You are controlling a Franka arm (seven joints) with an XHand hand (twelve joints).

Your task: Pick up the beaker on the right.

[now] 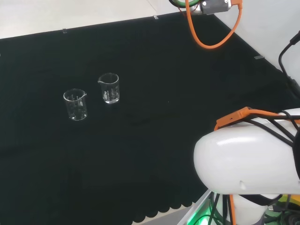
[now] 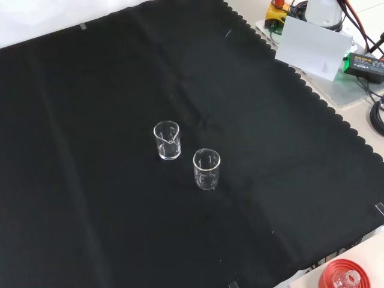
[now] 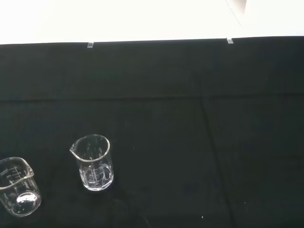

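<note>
Hand state: cannot tell whether open or closed; holding neither beaker.
Right beaker (image 1: 109,88): clear glass, upright on the cloth (image 1: 154,70), on the right of the pair in the head view; in the front view (image 2: 167,140) the upper-left one of the two; seen whole in the wrist view (image 3: 93,162), spout turned toward the other beaker.
Left beaker (image 1: 75,104): upright, near the right beaker but apart from it, with a strip of bare cloth between; lower right of the pair in the front view (image 2: 207,169).
Cut off: left beaker clipped by the edge of the wrist view (image 3: 16,186), part of the rim and wall out of frame.
Hard to make out: both walls nearly lost against the black; rims, faint scale marks and glints at the base the only clear cues; contents not discernible.
Hidden: near right corner of the cloth in the head view covered by the white arm link (image 1: 248,159).
Cloth edges: scalloped hem along the right side in the front view, straight far edge meeting the pale bench in the wrist view.
Open room: bare cloth on every side of the pair, both well apart from every edge.
Off the cloth: red ring (image 2: 341,277) at the front view's bottom right corner, partly out of frame.
</note>
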